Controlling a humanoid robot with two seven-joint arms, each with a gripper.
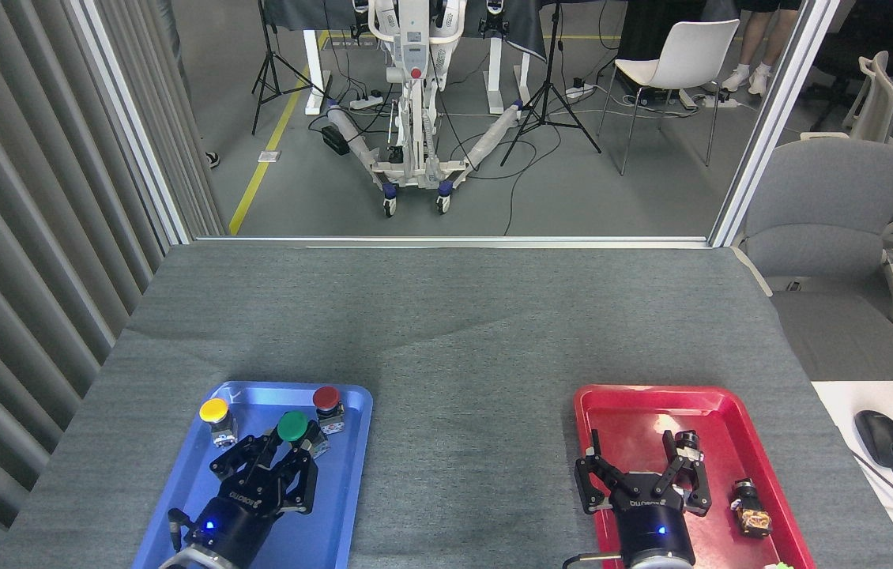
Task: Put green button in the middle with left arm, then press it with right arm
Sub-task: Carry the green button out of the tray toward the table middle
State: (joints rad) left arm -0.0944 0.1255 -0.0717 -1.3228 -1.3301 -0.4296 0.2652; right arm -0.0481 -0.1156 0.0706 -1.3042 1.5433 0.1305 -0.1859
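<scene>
Progress is early: your left gripper (282,456) has closed on the green button (293,427), held over the far half of the blue tray (336,506), near its right rim and just beside the red button (327,400). You have yet to set it on the bare cloth (470,442) between the trays. Your right gripper (640,472) hangs spread wide over the red tray (620,411), so the press looks undone.
</scene>
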